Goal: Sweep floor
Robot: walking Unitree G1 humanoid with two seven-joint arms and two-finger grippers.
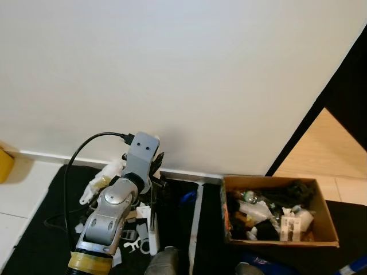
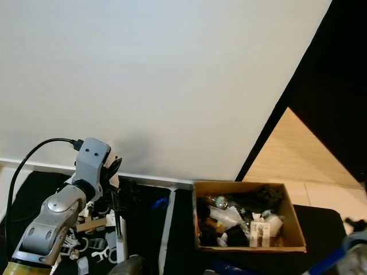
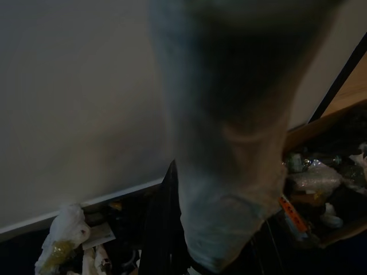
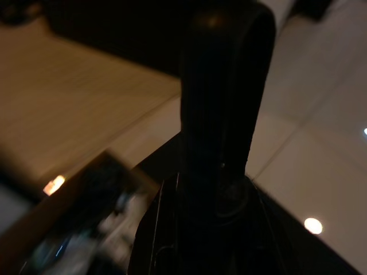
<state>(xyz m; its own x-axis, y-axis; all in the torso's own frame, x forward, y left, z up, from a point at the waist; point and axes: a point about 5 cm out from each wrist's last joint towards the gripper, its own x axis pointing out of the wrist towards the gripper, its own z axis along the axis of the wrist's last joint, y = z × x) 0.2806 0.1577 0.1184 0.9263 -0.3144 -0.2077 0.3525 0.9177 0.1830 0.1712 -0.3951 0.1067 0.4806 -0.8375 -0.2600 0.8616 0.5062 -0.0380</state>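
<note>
My left arm is raised in front of me, and its gripper (image 1: 156, 166) hangs just off the white wall (image 1: 183, 74), above a black mat (image 1: 40, 229). White scraps of litter (image 1: 135, 243) and a crumpled plastic bag (image 1: 102, 182) lie on the mat beneath the arm. In the left wrist view a blurred pale grey shape (image 3: 229, 143) sits close to the lens and hides much of the floor. At the lower right edge my right gripper (image 2: 356, 224) is beside a blue stick (image 2: 335, 260). The right wrist view is dark.
An open cardboard box (image 1: 281, 244) full of rubbish stands on the mat to the right. A grey upright strip (image 1: 197, 223) divides the mat. A yellow object (image 1: 4, 163) sits at the far left. A doorway to a wooden floor (image 1: 327, 154) opens at right.
</note>
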